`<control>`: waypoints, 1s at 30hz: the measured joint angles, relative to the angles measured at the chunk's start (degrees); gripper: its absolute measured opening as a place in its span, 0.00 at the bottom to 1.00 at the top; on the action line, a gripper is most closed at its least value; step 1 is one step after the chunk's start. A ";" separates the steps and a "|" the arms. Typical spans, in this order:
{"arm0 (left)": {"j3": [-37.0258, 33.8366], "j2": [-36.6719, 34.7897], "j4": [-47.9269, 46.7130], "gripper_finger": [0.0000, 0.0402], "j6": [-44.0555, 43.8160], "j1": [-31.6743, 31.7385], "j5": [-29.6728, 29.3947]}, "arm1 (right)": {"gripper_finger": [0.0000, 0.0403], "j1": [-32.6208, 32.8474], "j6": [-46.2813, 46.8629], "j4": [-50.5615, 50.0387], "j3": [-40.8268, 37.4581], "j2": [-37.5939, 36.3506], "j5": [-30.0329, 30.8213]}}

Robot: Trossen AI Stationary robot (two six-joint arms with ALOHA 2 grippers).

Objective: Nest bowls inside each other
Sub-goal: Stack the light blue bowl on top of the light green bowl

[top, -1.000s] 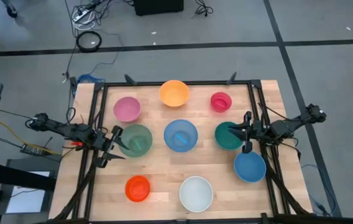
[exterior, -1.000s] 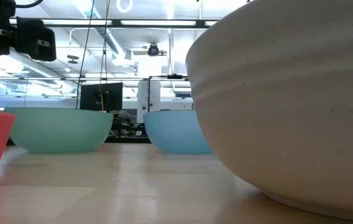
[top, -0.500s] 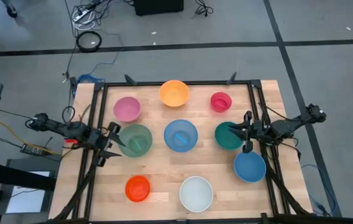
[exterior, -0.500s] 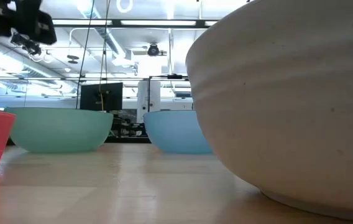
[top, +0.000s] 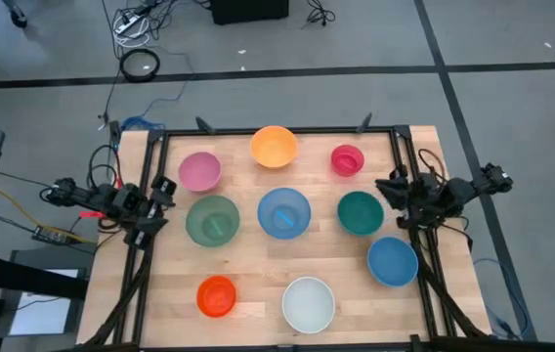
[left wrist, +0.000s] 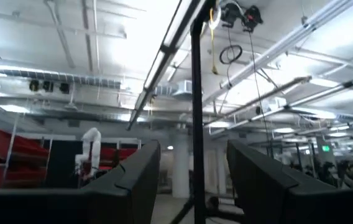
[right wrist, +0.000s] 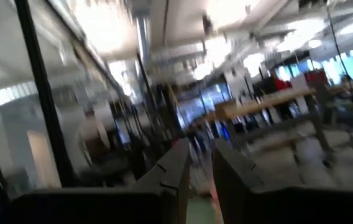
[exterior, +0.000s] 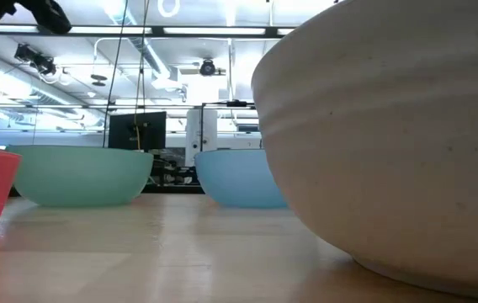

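Now surveying the wooden table: carrying nine bowls, all apart, none nested yet, so judging the task as barely begun.

Ranking by width from the high view, roughly: placing the sage green bowl toward the left edge, the blue bowl at the middle, the white bowl by the near edge and the second blue bowl toward the near right corner as the widest. Rating the teal bowl near the right edge, the orange bowl at the far edge and the pink bowl toward the far left corner as middling. Leaving the red-orange bowl near the near left corner and the magenta bowl toward the far right corner as the smallest.

Noting the left gripper hanging over the left edge beside the pink and sage green bowls, fingers spread and empty. Noting the right gripper over the right edge just beside the teal bowl, fingers only narrowly parted, pinching nothing.

Advising, as judgement: choosing a wide bowl as the base, pinching a smaller one by its rim, keeping it level, centring it over the base before lowering, releasing only once seated, and sparing the neighbours any nudging.
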 joint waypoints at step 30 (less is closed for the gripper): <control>0.32 0.00 -4.86 0.49 -9.74 0.00 -21.40 | 0.15 0.04 -2.55 1.31 0.18 0.40 -0.53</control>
